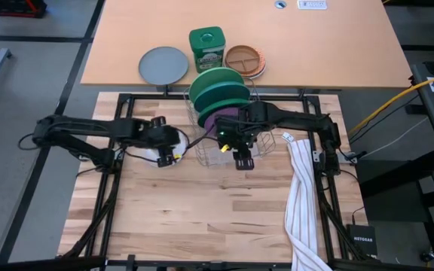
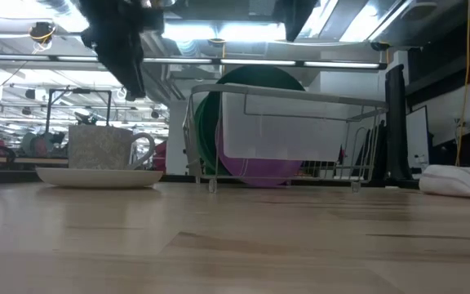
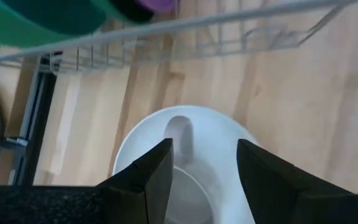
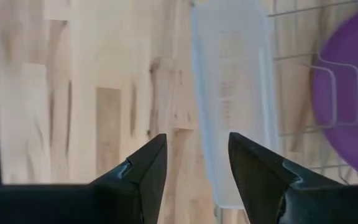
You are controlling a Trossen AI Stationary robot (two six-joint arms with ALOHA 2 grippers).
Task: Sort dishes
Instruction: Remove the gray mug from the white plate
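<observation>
**A:** Where do the dishes sit?

**B:** The green plates (image 1: 218, 89) stand on edge in the wire rack (image 1: 202, 150) at the middle of the butcher-block table (image 1: 202, 218), with a purple plate (image 2: 261, 167) upright among them toward the near side. From the low view a clear plastic bin (image 2: 280, 131) hangs on the rack's front. The grey mug (image 2: 104, 147) stands on the white saucer (image 2: 96, 176), just outside the rack at its nine o'clock.

**A:** And the left claw?

**B:** The left gripper (image 1: 164, 156) hovers right above the mug and saucer, not touching them. Its wrist camera looks down between parted fingers (image 3: 148, 180) onto the saucer (image 3: 216, 143); it is released, grasping nothing.

**A:** The right one?

**B:** The right gripper (image 1: 242, 160) hangs over the rack's near edge, at about five o'clock from the green plates. Its fingers (image 4: 142, 174) are spread apart too, empty, with the clear bin (image 4: 232, 93) and the purple plate (image 4: 347, 106) below it.

**A:** What lies farther out?

**B:** At the rack's three to five o'clock a striped towel (image 1: 304, 203) trails toward the table's near edge. At twelve o'clock, on the tan desk (image 1: 337, 45) behind, stand a green canister (image 1: 206, 49), a flat grey plate (image 1: 163, 65) at its nine o'clock, and a brown orange-rimmed plate (image 1: 246, 60) at its three o'clock.
</observation>
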